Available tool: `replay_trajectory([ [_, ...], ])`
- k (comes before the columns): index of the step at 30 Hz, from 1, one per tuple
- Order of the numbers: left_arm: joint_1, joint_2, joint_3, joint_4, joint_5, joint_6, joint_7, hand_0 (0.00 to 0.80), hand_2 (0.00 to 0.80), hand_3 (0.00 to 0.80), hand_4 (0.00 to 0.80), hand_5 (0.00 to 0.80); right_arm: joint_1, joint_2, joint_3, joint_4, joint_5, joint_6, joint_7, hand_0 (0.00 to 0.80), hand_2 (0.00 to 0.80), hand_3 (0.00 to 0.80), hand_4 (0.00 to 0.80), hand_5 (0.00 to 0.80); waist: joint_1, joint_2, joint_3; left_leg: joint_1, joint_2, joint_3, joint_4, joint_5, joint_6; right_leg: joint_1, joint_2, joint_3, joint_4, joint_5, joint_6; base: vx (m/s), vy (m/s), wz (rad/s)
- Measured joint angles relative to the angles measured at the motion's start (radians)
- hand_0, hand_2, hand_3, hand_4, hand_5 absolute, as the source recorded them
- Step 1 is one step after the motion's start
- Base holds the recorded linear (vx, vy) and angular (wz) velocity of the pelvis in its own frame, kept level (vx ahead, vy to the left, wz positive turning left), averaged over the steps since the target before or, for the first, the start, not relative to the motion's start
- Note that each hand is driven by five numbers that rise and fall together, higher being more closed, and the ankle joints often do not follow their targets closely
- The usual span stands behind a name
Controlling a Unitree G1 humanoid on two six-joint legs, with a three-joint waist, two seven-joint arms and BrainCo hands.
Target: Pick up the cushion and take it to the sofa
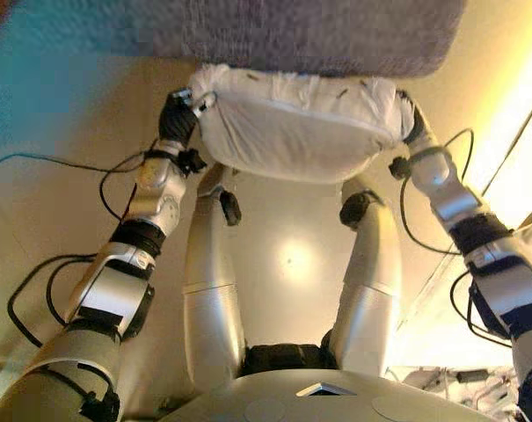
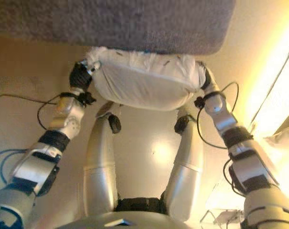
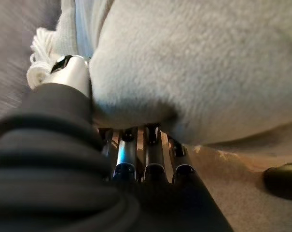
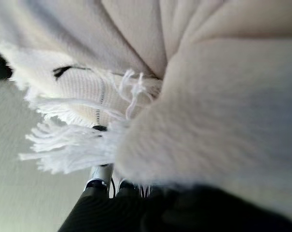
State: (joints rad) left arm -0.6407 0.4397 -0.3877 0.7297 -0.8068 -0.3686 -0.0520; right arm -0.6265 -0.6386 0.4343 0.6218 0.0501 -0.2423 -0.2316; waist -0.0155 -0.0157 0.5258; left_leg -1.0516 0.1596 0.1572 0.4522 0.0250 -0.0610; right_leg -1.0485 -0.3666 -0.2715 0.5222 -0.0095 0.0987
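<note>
Cushion [image 1: 296, 127] hangs between both hands, clear of the floor [image 1: 63, 202], its far edge at or just under the near edge of the grey sofa [image 1: 318, 35]. In the left eye view the left hand [image 1: 178, 114] clamps the cushion's left end and the right hand [image 1: 412, 119] its right end. The right eye view shows the same hold. I judge the carry only just begun; the next move calls for taking the cushion to the sofa, then letting go with both hands.

The left wrist view adds what the eyes miss: fingers [image 3: 153, 145] tucked under the plush cover, thumb [image 3: 71, 72] pressed against its side, so this hand grips it. The right wrist view shows fringe [image 4: 68, 145] and fabric burying the right hand's fingers; I cannot tell how they sit.
</note>
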Motion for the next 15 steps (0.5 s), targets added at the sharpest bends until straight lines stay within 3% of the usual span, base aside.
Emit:
replay_trajectory([
  [15, 0.329, -0.016, 0.099, -0.201, 0.007, 0.003, -0.093, 0.8, 0.8, 0.8, 0.8, 0.8, 0.366, 0.087, -0.146, -0.223, -0.039, -0.029, 0.011, 0.8, 0.8, 0.8, 0.8, 0.8, 0.005, -0.023, 0.001, 0.487, 0.008, 0.007, -0.235, 0.074, -0.031, 0.428, 0.05, -0.016, -0.108, -0.013, 0.003, 0.025, -0.089, -0.03],
])
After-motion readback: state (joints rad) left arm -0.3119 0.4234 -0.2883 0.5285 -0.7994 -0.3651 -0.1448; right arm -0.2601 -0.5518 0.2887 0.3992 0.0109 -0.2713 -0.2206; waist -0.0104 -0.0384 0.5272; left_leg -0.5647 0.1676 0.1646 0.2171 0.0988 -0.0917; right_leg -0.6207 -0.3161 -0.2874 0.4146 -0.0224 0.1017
